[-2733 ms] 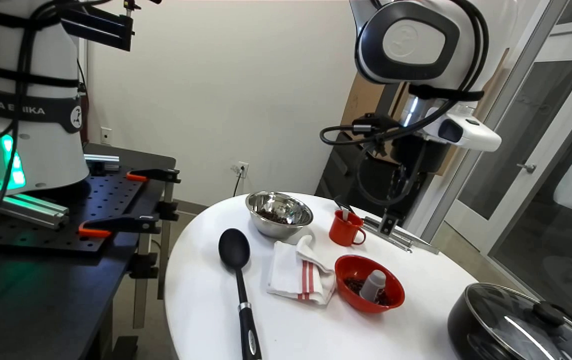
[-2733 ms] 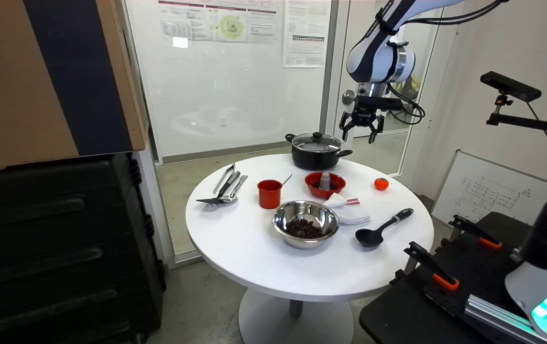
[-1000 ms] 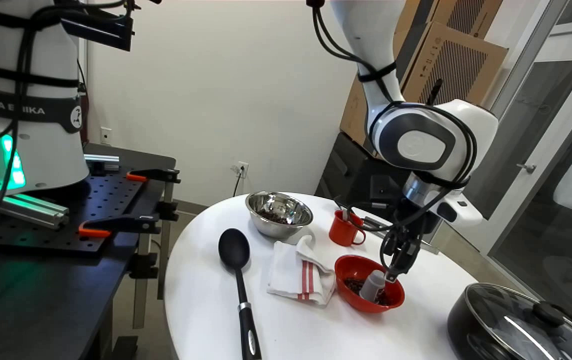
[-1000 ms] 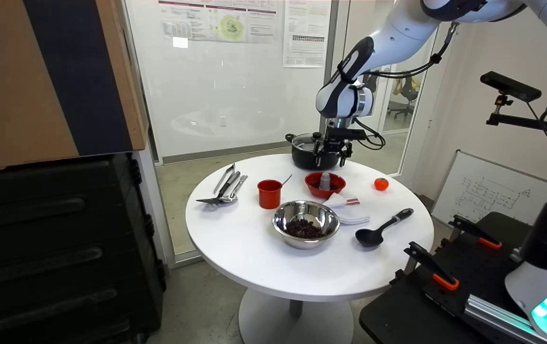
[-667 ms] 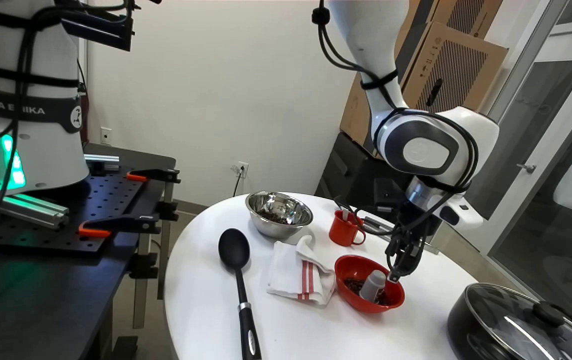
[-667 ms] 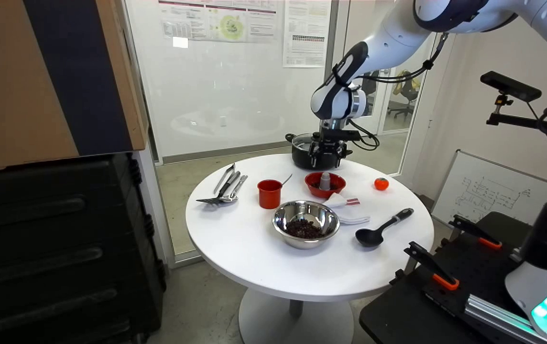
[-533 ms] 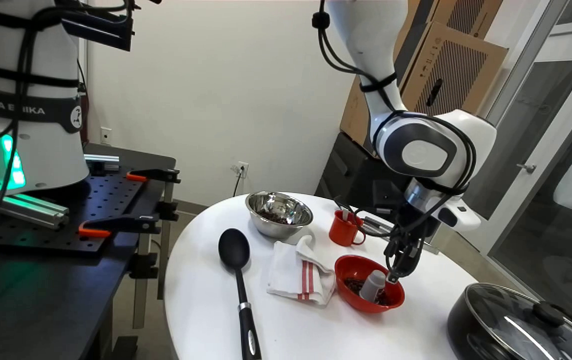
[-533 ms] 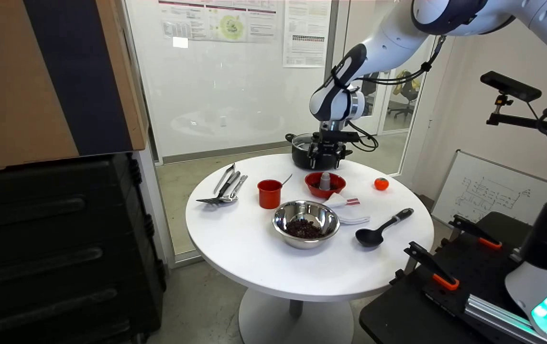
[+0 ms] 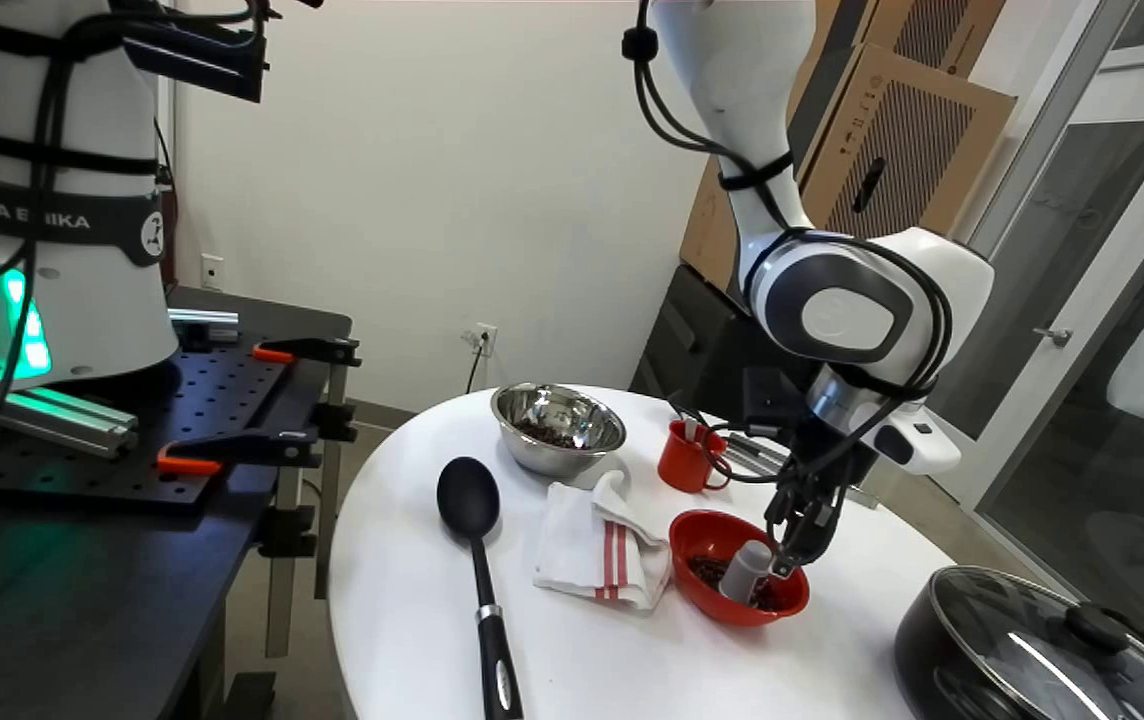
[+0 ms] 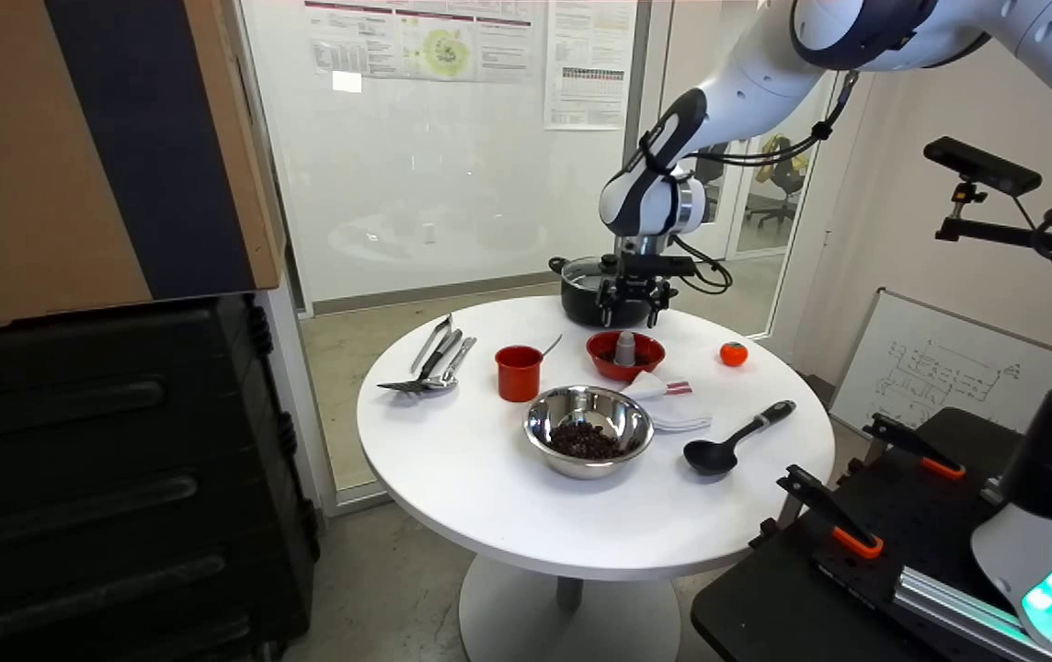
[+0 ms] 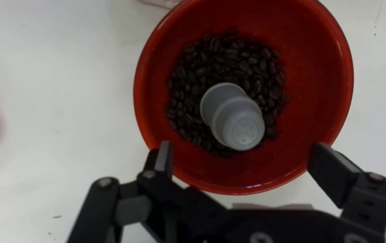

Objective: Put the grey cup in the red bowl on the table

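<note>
In the wrist view the gripper [image 11: 241, 146], jaws apart, overlaps the red bowl [image 11: 314, 77] at four and eight o'clock, so lowering it may hit the rim and topple the grey cup [image 11: 232, 118] inside.

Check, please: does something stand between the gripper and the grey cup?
Nothing visible covers the grey cup, upside down in the red bowl. Only the bowl's near rim, partly behind the open gripper in the wrist view, might catch a low approach.
</note>
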